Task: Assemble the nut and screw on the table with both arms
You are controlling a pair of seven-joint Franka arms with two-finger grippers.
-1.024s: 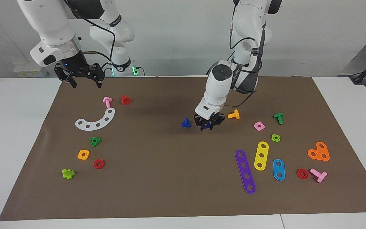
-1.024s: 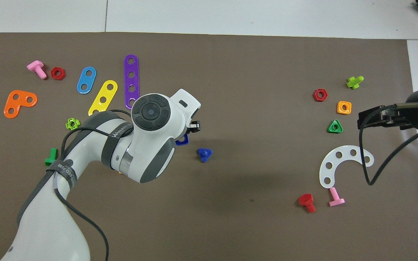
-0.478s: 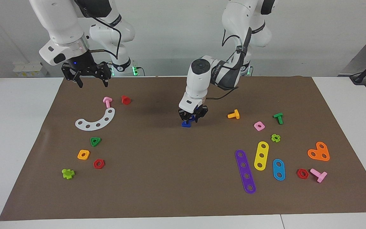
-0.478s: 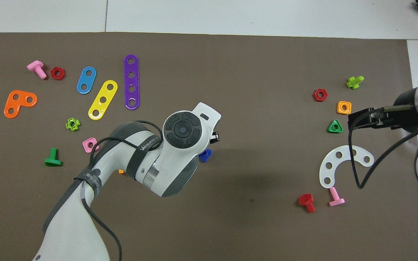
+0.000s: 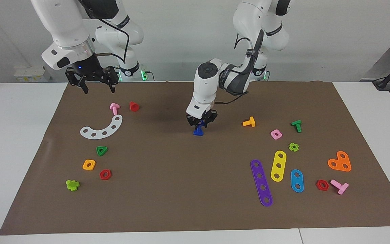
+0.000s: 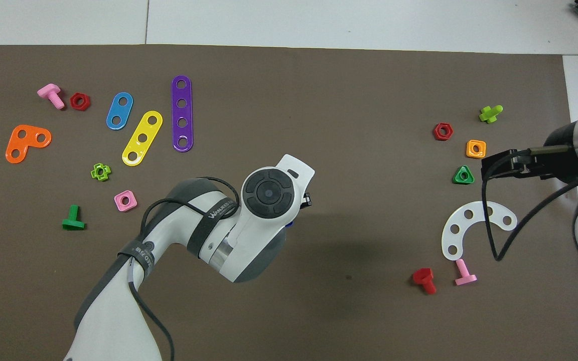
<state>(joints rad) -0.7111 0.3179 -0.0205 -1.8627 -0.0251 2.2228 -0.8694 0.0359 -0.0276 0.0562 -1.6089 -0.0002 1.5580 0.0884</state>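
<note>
My left gripper (image 5: pixel 201 125) is shut on the blue square nut (image 5: pixel 200 122) and holds it right over the blue screw (image 5: pixel 198 132). The screw stands head down on the brown mat (image 5: pixel 168 176) near its middle, with the shaft pointing up into the gripper. I cannot tell whether the nut touches the shaft. In the overhead view the left wrist (image 6: pixel 268 193) hides both, except a blue sliver (image 6: pixel 289 223). My right gripper (image 5: pixel 95 86) hangs open and empty in the air over the mat's edge at the right arm's end, and it also shows in the overhead view (image 6: pixel 495 166).
An orange bolt (image 5: pixel 249 122), a pink square nut (image 5: pixel 276 134) and a green T-shaped bolt (image 5: pixel 296 125) lie toward the left arm's end. A red bolt (image 5: pixel 134 106), a pink bolt (image 5: pixel 114 108) and a white curved strip (image 5: pixel 102 128) lie below the right gripper.
My left gripper has carried the blue nut sideways toward the right arm's end, from beside the screw to over it. The right gripper has shifted slightly and stays open.
</note>
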